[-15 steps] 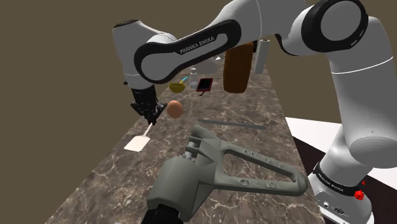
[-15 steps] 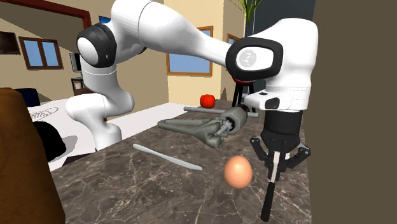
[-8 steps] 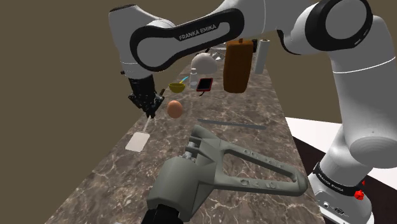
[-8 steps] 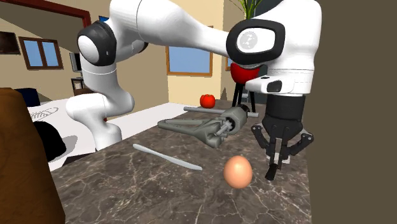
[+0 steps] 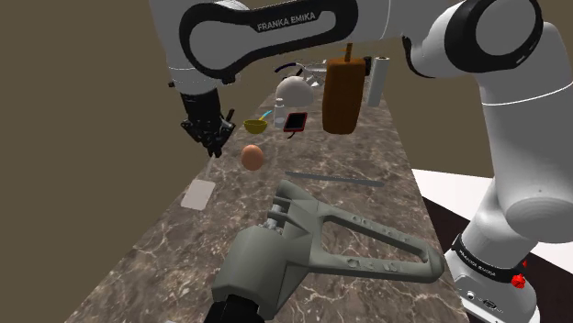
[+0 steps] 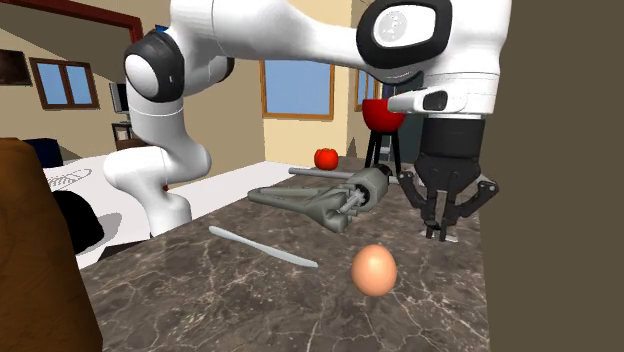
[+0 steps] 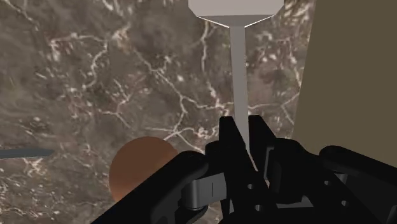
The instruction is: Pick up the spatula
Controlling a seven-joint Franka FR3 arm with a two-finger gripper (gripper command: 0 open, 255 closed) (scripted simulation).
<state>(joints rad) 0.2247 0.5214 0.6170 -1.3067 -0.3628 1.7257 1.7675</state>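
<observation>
Far left of the shoulder view, you see the spatula: pale flat blade low over the counter, near its left edge. Can't tell if the blade touches the stone. Just right of it and higher up is the gripper, pointing down. The wrist view gives you the grip: fingers pinched tight on the thin grey handle, and the spatula runs straight out from the gripper to its blade at the far end.

Next right is a brown egg, lying on the counter near the gripper but not touching it. In the second ext. view the egg sits nearer the camera than the gripper, w/ a clear gap between them.

Behind the egg, at the far end, you've a small yellow bowl, then a red flat item, then a tall brown block.

Mid counter, right of the egg, is a thin grey utensil lying flat. Near end has a big grey hinged tool.
</observation>
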